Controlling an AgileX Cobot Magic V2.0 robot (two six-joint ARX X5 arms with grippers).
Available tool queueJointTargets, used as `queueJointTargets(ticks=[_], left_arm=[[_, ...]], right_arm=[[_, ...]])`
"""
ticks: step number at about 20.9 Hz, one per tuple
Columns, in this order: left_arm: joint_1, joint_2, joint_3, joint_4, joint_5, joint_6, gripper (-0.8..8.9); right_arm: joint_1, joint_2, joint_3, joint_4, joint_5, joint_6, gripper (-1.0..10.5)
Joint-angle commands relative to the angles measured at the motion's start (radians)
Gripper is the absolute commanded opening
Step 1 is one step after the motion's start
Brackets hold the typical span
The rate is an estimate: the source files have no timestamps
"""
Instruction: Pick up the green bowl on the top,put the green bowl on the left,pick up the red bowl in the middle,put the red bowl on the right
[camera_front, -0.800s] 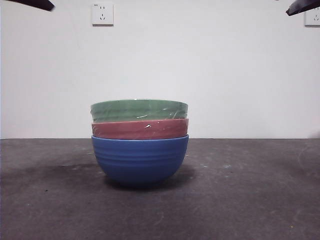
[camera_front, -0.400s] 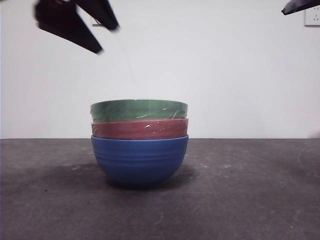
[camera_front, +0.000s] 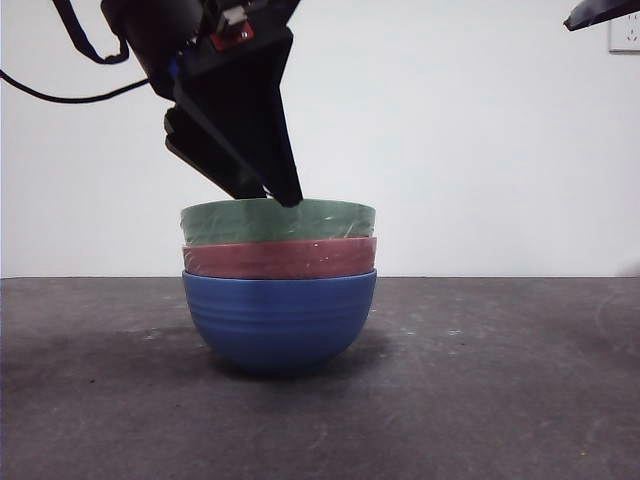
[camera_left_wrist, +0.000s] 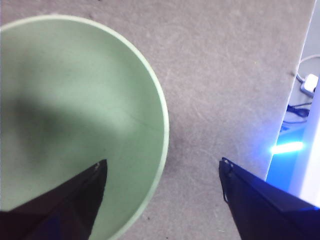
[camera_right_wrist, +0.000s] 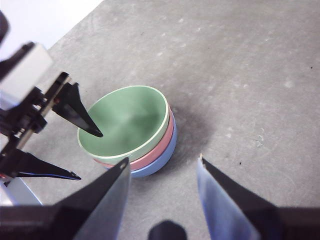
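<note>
There, three round ribbed bowls sat nested on the grey, speckled table (camera_front: 500, 400): the green bowl (camera_front: 278, 220) on top, the red bowl (camera_front: 280, 258) in the middle, a blue bowl (camera_front: 280, 320) beneath. No writing could be read anywhere. My left gripper (camera_left_wrist: 162, 172) was spread wide astride the green bowl's rim, one jaw inside the smooth pale hollow, the other outside over the table, gripping nothing. My right gripper (camera_right_wrist: 162, 162) hung well apart, parted and empty.
</note>
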Motion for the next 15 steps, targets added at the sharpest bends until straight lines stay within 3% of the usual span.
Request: queueJointTargets(ticks=[1,4,8,15], left_arm=[[-0.002,0.018,-0.002,0.0,0.0,0.034,3.38],[-0.002,0.019,-0.002,-0.009,-0.001,0.052,1.48],[-0.002,0.019,-0.002,-0.006,-0.002,0.071,-0.11],[-0.002,0.016,0.061,-0.024,-0.001,0.093,-0.09]], right_arm=[[0.003,0.001,0.004,-0.003,-0.003,-0.004,2.2],[0.003,0.001,0.004,-0.019,-0.003,-0.005,2.2],[0.003,0.001,0.004,-0.021,-0.003,-0.005,2.2],[0.002,0.001,0.004,-0.021,-0.003,-0.005,2.2]])
